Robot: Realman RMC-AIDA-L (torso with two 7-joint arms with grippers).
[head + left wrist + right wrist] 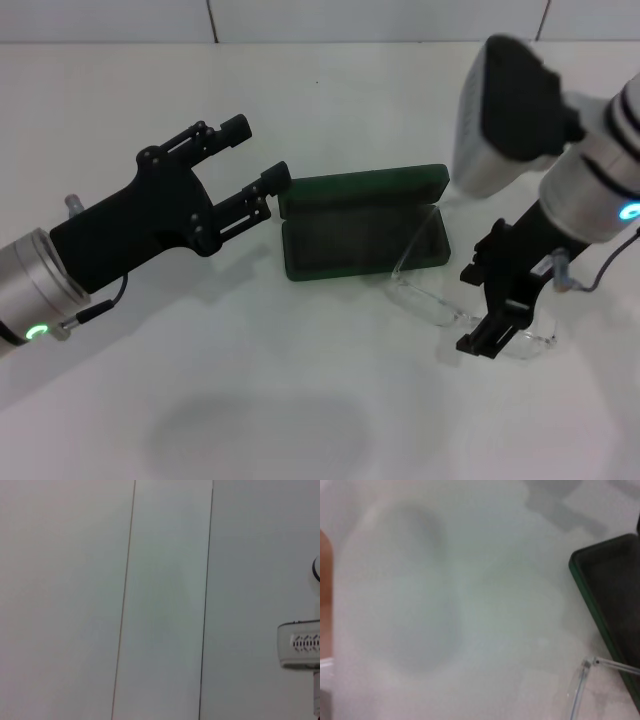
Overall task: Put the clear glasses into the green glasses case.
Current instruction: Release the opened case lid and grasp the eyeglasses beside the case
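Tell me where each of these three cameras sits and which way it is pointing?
Head view: from the robot's head, looking down at the white table; shows the left gripper open beside the open green glasses case, and the right gripper down at the clear glasses.
Left wrist view: on the left arm, facing a pale panelled wall; only a grey robot part shows.
Right wrist view: on the right arm, looking down at the table; no fingers visible.
Shared: head and right wrist views both show the case and glasses.

Left tool (252, 170) spread wide, raised; right tool (497, 325) lowered, open.
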